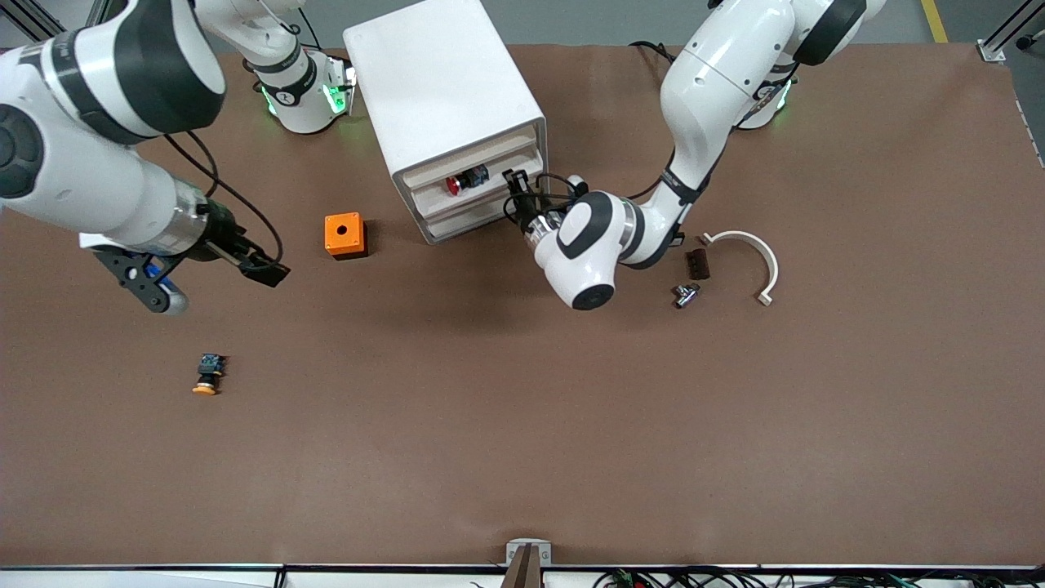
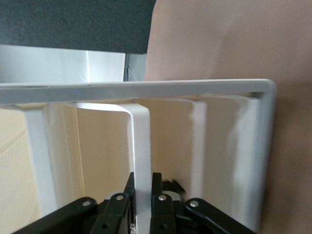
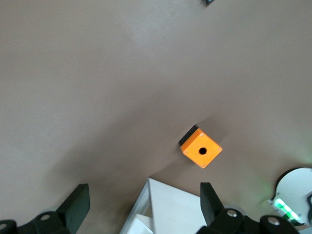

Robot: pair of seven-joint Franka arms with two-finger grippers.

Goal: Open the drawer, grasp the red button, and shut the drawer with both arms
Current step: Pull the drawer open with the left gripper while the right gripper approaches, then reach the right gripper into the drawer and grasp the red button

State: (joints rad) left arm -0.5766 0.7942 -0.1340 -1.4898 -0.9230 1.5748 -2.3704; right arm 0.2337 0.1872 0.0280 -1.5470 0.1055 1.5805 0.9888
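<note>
Since the drawer [image 1: 482, 175] still sits about flush in the white cabinet [image 1: 437, 82], we judge the opening step to be only just starting. We see the button [image 1: 465, 181], red cap and bluish back end, lying in the drawer's tray, toward the middle of the table's robot-side edge. Grabbing it and closing the drawer are both left to do.

We find the left gripper [image 1: 516, 189] at the drawer's front, on the end toward the left arm. In the left wrist view its fingers [image 2: 127, 192] are pinched narrow around a thin white strip of the drawer [image 2: 141, 146], so we take it to be holding the drawer by that part.

We see the right gripper [image 1: 214, 273] up over bare table near the right arm's end, its jaws spread wide and holding nothing; this arm is on the move. Its wrist view looks down on the orange box [image 3: 200, 148] and a corner of the cabinet.

Farther out, an orange-capped button [image 1: 208, 374] lies toward the right arm's end, nearer the front camera. A white curved bracket [image 1: 751, 249] and small dark parts [image 1: 696, 264] lie toward the left arm's end.
</note>
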